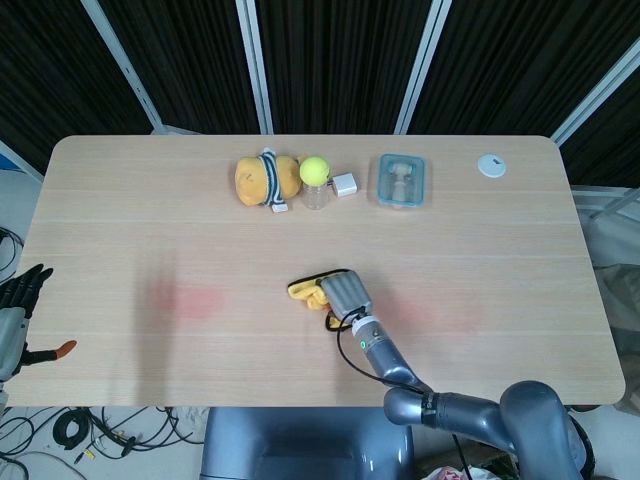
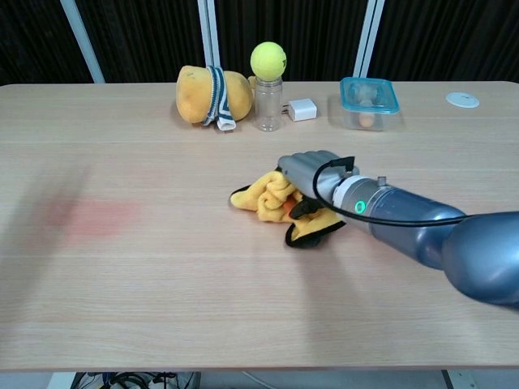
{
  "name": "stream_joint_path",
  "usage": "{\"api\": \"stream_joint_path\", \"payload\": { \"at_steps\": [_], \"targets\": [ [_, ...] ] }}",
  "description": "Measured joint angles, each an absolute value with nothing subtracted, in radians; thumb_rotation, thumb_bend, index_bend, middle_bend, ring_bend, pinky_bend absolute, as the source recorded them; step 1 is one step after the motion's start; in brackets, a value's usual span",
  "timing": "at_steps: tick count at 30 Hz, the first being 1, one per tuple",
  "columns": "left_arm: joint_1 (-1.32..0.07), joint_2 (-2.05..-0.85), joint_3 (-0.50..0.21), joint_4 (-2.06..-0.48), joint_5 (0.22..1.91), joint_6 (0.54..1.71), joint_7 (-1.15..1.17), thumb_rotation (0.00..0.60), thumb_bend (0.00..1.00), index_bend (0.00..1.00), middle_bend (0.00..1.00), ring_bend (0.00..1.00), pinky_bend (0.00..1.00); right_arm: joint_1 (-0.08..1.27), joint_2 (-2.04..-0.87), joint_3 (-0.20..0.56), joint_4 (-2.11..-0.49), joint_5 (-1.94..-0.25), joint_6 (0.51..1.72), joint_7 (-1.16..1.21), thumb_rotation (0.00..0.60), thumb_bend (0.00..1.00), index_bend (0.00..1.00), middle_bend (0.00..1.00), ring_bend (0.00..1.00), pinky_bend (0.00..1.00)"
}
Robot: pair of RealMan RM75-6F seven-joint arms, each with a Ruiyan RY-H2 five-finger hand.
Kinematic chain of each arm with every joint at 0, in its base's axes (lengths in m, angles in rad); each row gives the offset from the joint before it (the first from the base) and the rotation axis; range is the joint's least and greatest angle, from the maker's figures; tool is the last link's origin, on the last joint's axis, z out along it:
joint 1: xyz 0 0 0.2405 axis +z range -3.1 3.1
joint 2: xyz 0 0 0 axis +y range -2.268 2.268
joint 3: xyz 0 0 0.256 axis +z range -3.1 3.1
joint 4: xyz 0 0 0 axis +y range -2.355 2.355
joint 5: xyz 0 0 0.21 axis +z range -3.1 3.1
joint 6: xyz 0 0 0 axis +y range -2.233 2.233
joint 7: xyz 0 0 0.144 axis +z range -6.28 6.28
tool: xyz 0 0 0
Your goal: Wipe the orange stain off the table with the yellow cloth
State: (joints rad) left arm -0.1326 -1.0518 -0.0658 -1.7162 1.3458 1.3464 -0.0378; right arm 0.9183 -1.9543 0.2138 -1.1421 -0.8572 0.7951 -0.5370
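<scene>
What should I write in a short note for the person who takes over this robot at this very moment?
Right hand presses the yellow cloth flat on the table, near the middle.
Left hand hangs off the table's left edge, fingers apart, holding nothing.
A reddish stain is plain to the left of the cloth, not under it. A fainter reddish patch shows on the cloth's right in the head view.
Done: cloth is under the hand.
Left: rub the cloth over the left stain, then check the faint patch.
</scene>
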Motion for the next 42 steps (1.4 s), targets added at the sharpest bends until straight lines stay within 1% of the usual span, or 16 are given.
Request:
{"api": "stream_joint_path", "payload": {
  "at_steps": [5,10,16,22,28,34,42],
  "targets": [
    [-0.133,-1.051,-0.065,-1.714,1.349,1.346,-0.042,0.600,0.02,0.00,0.00,0.00,0.00,0.927,-1.986,0.198,-1.201,-0.896,0.796,-0.528,0.600,0.79,0.64,0.54,0.57,0.66],
    [-0.133,-1.050,-0.064,-1.715,1.350,1.345,-0.043,0.600,0.02,0.00,0.00,0.00,0.00,0.931,-1.989,0.187,-1.241,-0.935,0.807,-0.523,0.600,0.79,0.64,0.54,0.57,0.66],
    [-0.132,-1.052,-0.065,-1.716,1.346,1.349,-0.032,0.600,0.02,0.00,0.00,0.00,0.00,0.940,-1.985,0.179,-1.210,-0.930,0.811,-0.567,0.600,0.79,0.64,0.54,0.57,0.66],
    [-0.133,-1.052,-0.064,-1.719,1.347,1.347,-0.029,0.600,0.02,0.00,0.00,0.00,0.00,0.939,-1.970,0.181,-1.158,-0.871,0.820,-0.616,0.600,0.79,0.64,0.54,0.57,0.66],
    [-0.132,-1.051,-0.067,-1.719,1.341,1.348,-0.031,0.600,0.02,0.00,0.00,0.00,0.00,0.920,-1.944,0.178,-1.103,-0.822,0.833,-0.649,0.600,0.79,0.64,0.54,0.57,0.66],
    [-0.132,-1.052,-0.066,-1.719,1.343,1.348,-0.030,0.600,0.02,0.00,0.00,0.00,0.00,0.903,-1.905,0.183,-1.098,-0.797,0.855,-0.669,0.600,0.79,0.64,0.54,0.56,0.66],
    [-0.130,-1.051,-0.069,-1.721,1.340,1.355,-0.033,0.600,0.03,0.00,0.00,0.00,0.00,0.867,-1.813,0.189,-1.177,-0.760,0.918,-0.709,0.600,0.80,0.64,0.54,0.56,0.66]
  ]
}}
